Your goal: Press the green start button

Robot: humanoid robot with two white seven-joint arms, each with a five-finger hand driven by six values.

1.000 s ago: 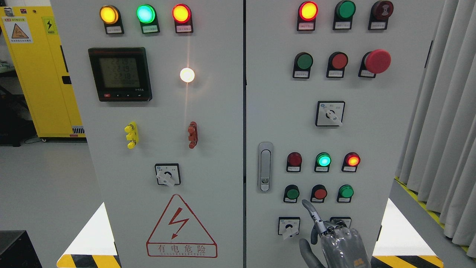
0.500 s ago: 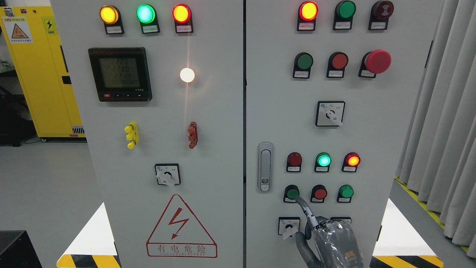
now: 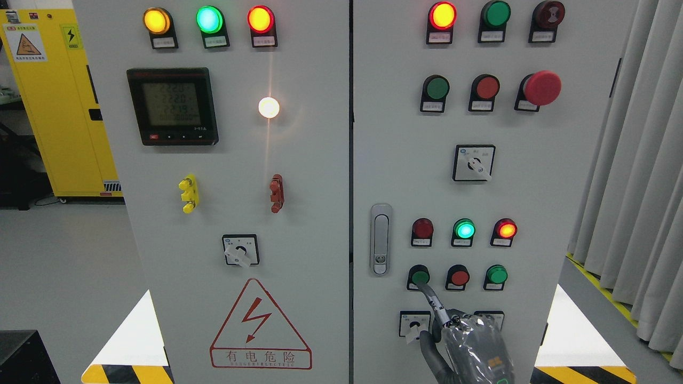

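The green start button (image 3: pixel 419 277) sits at the left of the lower button row on the right-hand cabinet door (image 3: pixel 533 213). My right hand (image 3: pixel 469 346) rises from the bottom edge below it, wrapped in clear plastic. Its index finger (image 3: pixel 433 303) is stretched up and to the left, and the tip touches the button's lower edge. The other fingers are curled in and hold nothing. The hand hides part of a selector switch (image 3: pixel 414 324) and a black plate to its right. My left arm does not show.
Beside the green button are a red button (image 3: pixel 459 277) and another green one (image 3: pixel 497 274), with three indicator lamps (image 3: pixel 464 230) above them. A door latch (image 3: pixel 380 239) stands to the left. Grey curtains (image 3: pixel 635 176) hang at the right, and a yellow cabinet (image 3: pixel 58 106) stands at the far left.
My right hand has moved left and slightly up. The index fingertip went from just below the gap between the red button and the green one left of it to the lower edge of the left green button.
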